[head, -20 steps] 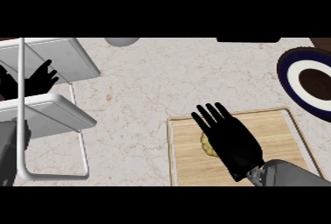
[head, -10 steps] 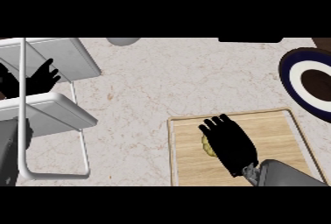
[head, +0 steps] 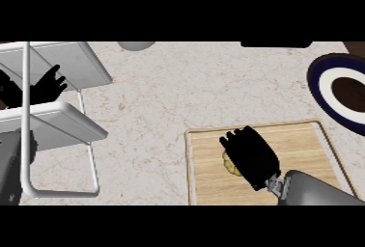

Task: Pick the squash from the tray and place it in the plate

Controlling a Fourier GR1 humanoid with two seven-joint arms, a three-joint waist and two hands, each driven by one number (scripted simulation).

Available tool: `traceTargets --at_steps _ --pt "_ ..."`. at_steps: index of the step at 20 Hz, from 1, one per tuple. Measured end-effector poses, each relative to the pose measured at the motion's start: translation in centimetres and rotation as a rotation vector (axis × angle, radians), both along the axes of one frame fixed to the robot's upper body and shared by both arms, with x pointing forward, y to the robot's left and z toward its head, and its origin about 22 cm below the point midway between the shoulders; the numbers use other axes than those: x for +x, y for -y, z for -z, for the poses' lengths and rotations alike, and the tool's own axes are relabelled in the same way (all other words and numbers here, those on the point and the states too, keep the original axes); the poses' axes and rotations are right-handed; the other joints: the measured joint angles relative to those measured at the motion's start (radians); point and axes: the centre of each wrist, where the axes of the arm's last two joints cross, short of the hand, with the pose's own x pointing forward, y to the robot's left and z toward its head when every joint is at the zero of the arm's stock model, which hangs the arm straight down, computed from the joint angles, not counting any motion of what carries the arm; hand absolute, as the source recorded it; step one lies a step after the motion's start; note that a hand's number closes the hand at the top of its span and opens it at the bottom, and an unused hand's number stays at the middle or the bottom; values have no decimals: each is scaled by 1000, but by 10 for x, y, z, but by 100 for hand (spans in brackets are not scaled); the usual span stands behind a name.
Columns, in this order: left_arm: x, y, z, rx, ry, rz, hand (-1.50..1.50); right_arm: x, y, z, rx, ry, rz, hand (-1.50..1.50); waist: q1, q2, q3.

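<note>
A yellowish squash (head: 230, 164) lies on the wooden tray (head: 306, 144) at the lower right, and only its left edge shows. My right hand (head: 249, 155) sits on top of it with fingers curled down over it, hiding most of it. The plate (head: 329, 94), dark blue with a white ring and a dark centre, lies at the right edge, beyond the tray. My left hand (head: 44, 88) rests open at the left edge, fingers up, behind the white rack.
A white wire rack with two flat shelves (head: 53, 125) stands at the left. A grey round object (head: 136, 45) sits at the top edge of the marbled counter, and a dark object (head: 275, 44) lies at the top right.
My right hand has lowered onto the squash, its fingers going from spread straight to curled over it. The left hand has stayed put.
</note>
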Motion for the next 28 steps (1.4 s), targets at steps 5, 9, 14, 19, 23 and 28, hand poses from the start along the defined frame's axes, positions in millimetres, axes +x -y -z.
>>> traceTargets --at_steps 5,9,14,19,23,28 --pt "-10 -11 5 -12 -10 -27 0 -13 12 1 176 3 -21 150 -34 -8 5" --pt "-27 -20 17 -64 -5 -67 0 -37 22 -1 465 -22 -28 150 -86 -17 13" --pt "-42 -30 23 -97 -10 -109 0 -51 34 -25 805 96 -54 150 -127 -23 17" --pt "-48 -34 22 -100 -6 -119 0 -64 56 -39 1047 200 9 150 -140 -17 16" --pt "-47 -33 19 -105 3 -114 0 -68 75 -44 1200 265 115 150 -136 -10 14" --pt "-39 -26 14 -105 16 -96 0 -64 99 -46 1343 320 244 150 -113 1 12"
